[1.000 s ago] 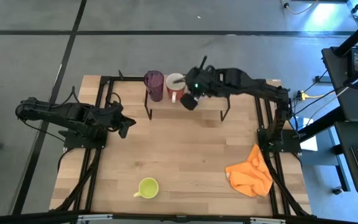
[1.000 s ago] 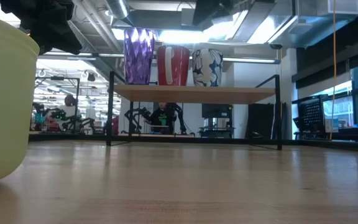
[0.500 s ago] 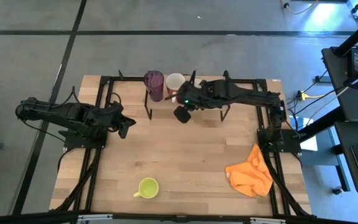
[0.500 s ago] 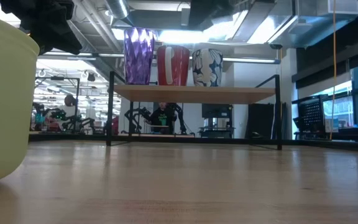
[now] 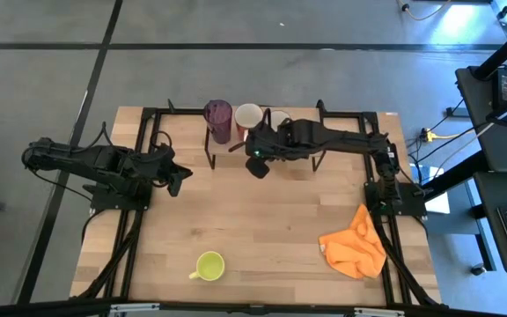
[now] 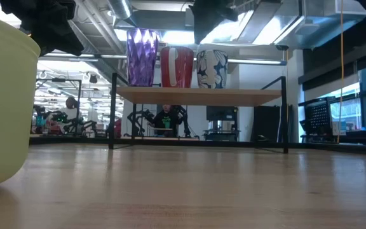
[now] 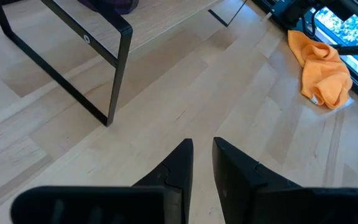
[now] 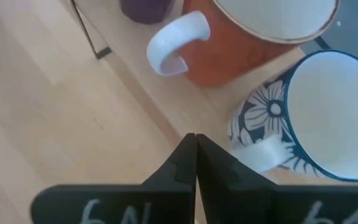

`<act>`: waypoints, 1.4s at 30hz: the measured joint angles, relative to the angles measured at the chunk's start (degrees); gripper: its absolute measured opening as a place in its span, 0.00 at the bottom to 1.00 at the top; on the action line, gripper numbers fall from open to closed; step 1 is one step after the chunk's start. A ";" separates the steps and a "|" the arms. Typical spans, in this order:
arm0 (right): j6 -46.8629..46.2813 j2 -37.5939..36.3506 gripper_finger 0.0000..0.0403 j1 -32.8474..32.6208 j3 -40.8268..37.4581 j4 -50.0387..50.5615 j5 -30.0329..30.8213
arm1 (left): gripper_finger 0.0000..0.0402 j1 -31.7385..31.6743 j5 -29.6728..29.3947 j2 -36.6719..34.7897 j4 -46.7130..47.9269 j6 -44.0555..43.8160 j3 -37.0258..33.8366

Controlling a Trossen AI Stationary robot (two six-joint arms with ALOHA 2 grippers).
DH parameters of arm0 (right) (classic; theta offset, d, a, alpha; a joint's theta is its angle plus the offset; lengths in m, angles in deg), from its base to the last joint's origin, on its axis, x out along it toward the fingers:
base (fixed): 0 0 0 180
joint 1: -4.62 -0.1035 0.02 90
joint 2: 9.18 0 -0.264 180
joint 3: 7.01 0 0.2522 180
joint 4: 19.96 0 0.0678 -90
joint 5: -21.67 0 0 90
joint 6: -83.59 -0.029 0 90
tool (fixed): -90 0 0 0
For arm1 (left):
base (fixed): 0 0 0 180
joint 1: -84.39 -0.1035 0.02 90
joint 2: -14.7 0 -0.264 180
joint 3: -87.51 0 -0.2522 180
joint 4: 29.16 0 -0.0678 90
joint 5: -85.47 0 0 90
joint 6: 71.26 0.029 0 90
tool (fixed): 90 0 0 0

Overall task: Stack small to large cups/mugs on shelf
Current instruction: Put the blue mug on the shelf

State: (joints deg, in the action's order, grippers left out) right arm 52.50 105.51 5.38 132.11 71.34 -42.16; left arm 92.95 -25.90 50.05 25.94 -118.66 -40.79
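The shelf stands at the table's far middle. On it stand, left to right, the purple tumbler, the reddish-brown mug and the patterned mug, each on its base. The yellow-green mug stands on the table near the front edge. My right gripper is shut and empty, just off the shelf's near edge, below the reddish-brown mug and beside the patterned mug's handle. My left gripper waits left of the shelf, its fingers a narrow gap apart.
An orange cloth lies at the table's right front. Black frame rails run along the table's left and right sides. The shelf's thin black legs stand just ahead of my left gripper. Bare tabletop lies between the shelf and the yellow-green mug.
My right gripper has drawn back from over the shelf, beside the patterned mug, toward the table's near and left edges, ending just off the shelf's near edge. The three vessels on the shelf have stayed in place.
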 joint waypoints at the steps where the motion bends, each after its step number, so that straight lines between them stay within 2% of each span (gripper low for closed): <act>1: 0.01 0.00 0.02 -0.13 0.00 0.34 0.54 | 0.14 0.00 0.00 0.00 0.00 0.02 0.00; 4: 0.28 0.00 0.02 -0.48 0.00 1.48 2.55 | 0.14 0.00 -0.02 0.00 0.01 0.04 0.00; 42: 2.94 -0.02 0.02 1.73 0.00 5.61 2.73 | 0.14 -0.02 -0.04 0.00 0.26 1.46 0.00</act>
State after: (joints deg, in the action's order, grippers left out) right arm 55.44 105.49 7.10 132.11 76.95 -39.43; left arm 92.93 -25.94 50.05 26.20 -117.20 -40.79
